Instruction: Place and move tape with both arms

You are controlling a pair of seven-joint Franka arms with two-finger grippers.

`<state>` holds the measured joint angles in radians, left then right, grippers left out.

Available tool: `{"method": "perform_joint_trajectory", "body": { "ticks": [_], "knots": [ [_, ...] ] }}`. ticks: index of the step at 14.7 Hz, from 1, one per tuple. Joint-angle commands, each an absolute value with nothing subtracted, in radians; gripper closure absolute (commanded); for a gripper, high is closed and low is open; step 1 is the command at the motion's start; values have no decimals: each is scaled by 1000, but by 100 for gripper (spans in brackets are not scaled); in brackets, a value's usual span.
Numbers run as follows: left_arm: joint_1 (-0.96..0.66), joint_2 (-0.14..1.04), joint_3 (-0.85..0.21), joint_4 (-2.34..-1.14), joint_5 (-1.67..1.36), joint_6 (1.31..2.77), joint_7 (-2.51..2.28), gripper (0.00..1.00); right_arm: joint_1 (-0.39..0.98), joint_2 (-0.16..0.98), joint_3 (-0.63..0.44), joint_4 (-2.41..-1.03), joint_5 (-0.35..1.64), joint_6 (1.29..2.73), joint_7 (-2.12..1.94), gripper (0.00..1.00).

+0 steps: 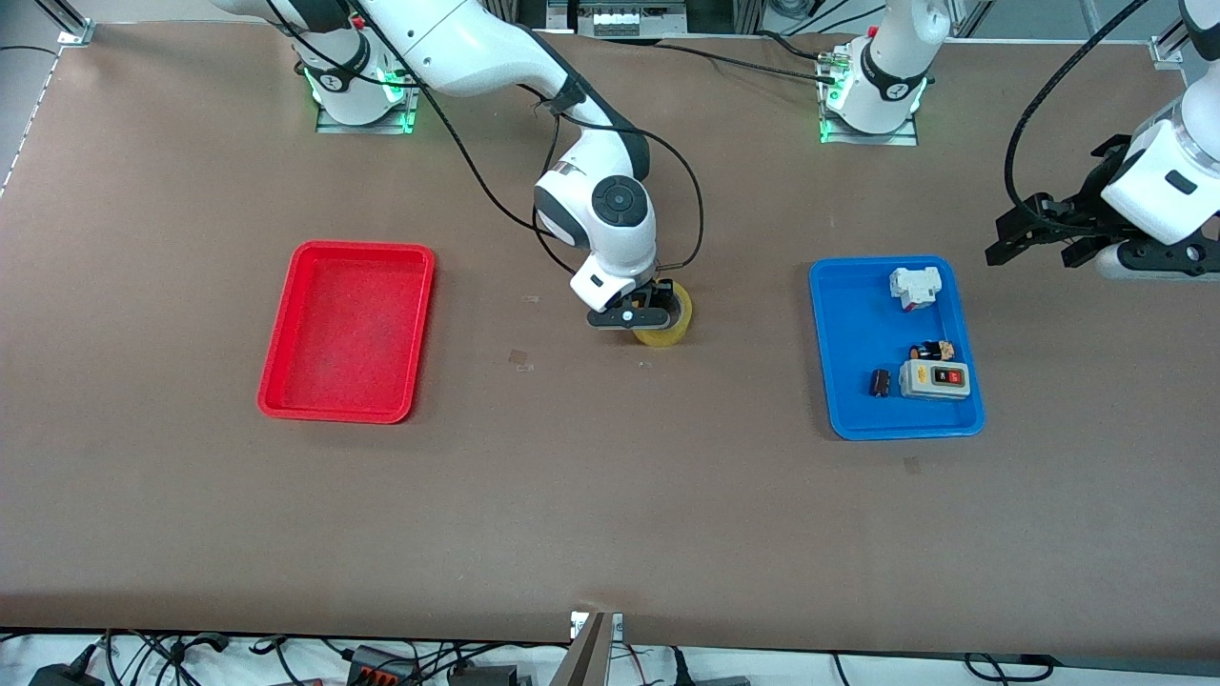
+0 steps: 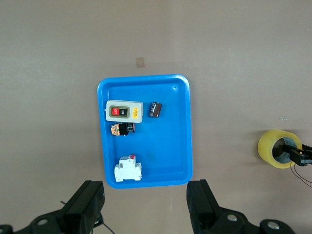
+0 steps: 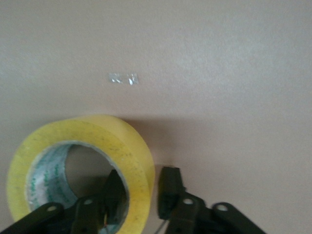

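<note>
The yellow tape roll (image 1: 670,330) lies on the brown table about midway between the two trays, hole up. My right gripper (image 1: 656,307) is down at it, open, with one finger inside the hole and the other outside the wall. In the right wrist view the tape (image 3: 87,131) fills the lower corner, and my right gripper (image 3: 141,181) straddles its wall with a small gap at the outer finger. My left gripper (image 1: 1034,233) is open and empty, up in the air past the blue tray at the left arm's end. The left wrist view shows that gripper (image 2: 145,196) and, farther off, the tape (image 2: 271,146).
A blue tray (image 1: 822,333) holds a grey switch box (image 1: 936,378), a white breaker (image 1: 915,286) and small dark parts. An empty red tray (image 1: 286,329) lies toward the right arm's end. Small tape scraps dot the table.
</note>
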<state>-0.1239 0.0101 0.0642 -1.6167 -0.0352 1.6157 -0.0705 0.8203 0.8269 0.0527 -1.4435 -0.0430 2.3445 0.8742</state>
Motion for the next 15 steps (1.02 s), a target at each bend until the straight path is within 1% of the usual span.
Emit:
{"method": "perform_joint_trajectory", "body": {
  "ticks": [1, 3, 4, 6, 8, 9, 11, 13, 15],
  "knots": [
    [-126, -12, 61, -1625, -46, 1631, -87, 0, 830, 827, 44, -1419, -72, 2344, 884, 100],
    [-130, -12, 61, -1624, -48, 1631, -90, 0, 833, 812, 43, -1419, -72, 2338, 890, 100],
    [-132, -12, 61, -1626, -48, 1629, -91, 0, 825, 781, 43, -1427, -74, 2320, 891, 100],
    [-130, -12, 61, -1626, -43, 1631, -89, 0, 818, 718, 26, -1430, -75, 2223, 893, 100],
    [-127, -11, 61, -1626, -43, 1631, -87, 0, 813, 652, -18, -1448, -75, 2133, 884, 100],
    [-123, -11, 63, -1626, -43, 1631, -78, 0, 801, 626, -35, -1459, -78, 2109, 879, 100],
    [-121, -11, 63, -1626, -44, 1631, -78, 0, 738, 568, -41, -1503, -83, 2095, 861, 100],
    [-126, -8, 63, -1626, -44, 1631, -84, 0, 658, 488, -41, -1578, -83, 2077, 774, 100],
    [-124, -8, 61, -1628, -48, 1629, -78, 0, 569, 395, -43, -1688, -83, 2079, 646, 100]
  ]
}}
